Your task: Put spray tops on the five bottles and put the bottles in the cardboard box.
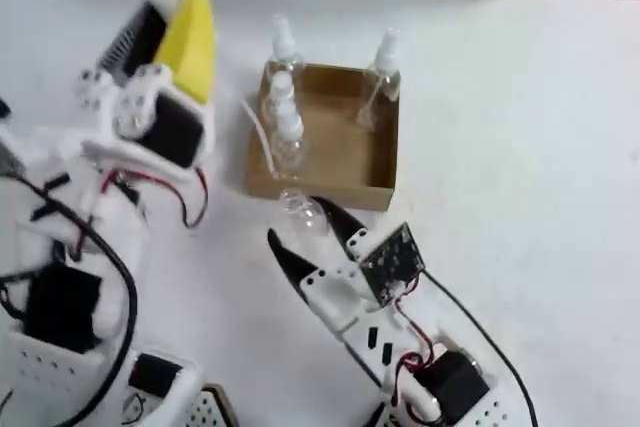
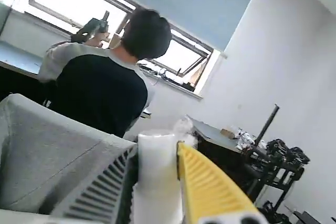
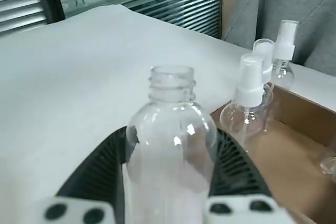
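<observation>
Right end effector [image 3: 170, 136] clamped round uncapped bottle [image 3: 170, 161].
Bottle is held just beside cardboard box [image 1: 385, 162] on desk [image 1: 520, 97]; spray top [image 2: 156, 174] is pinched in left end effector [image 2: 156, 149].

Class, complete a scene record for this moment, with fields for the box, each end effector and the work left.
Cardboard box: holds four upright bottles with spray tops.
Right end effector: shut on the uncapped bottle, just in front of the box.
Left end effector: shut on a white spray top, raised, off to the box's side.
Work left: top the fifth bottle, then box it.
</observation>
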{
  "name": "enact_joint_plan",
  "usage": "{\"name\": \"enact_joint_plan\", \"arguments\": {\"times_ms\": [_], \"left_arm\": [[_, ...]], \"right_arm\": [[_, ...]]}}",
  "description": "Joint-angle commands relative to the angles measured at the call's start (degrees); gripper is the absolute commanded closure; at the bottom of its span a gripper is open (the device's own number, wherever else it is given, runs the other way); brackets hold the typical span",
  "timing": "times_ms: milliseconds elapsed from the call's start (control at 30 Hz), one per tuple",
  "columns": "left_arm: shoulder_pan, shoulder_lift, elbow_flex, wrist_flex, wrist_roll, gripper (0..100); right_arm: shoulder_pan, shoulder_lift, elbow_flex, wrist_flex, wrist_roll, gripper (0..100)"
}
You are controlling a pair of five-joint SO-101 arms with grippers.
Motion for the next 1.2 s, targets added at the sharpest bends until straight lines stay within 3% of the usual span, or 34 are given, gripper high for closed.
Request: {"name": "enact_joint_plan", "arguments": {"times_ms": [0, 633, 867, 1000, 1167], "left_arm": [[4.8, -6.7, 8.2, -6.2, -3.2, 98], [6.3, -7.7, 13.6, -8.8, -4.3, 98], [8.7, -10.4, 13.9, 0.7, -4.3, 98], [13.1, -17.1, 19.9, 1.1, -4.3, 98], [14.1, -22.9, 32.0, -5.1, -4.4, 98]], "right_arm": [[-0.5, -0.3, -0.4, -1.3, 0.2, 98.2], [-0.2, -0.3, -0.4, -1.3, 0.2, 98.2], [-0.2, -0.3, -0.4, -1.3, 0.2, 98.2], [-0.2, -0.3, -0.4, -1.3, 0.2, 98.2], [-0.2, -0.3, -0.4, -1.3, 0.2, 98.2]]}}
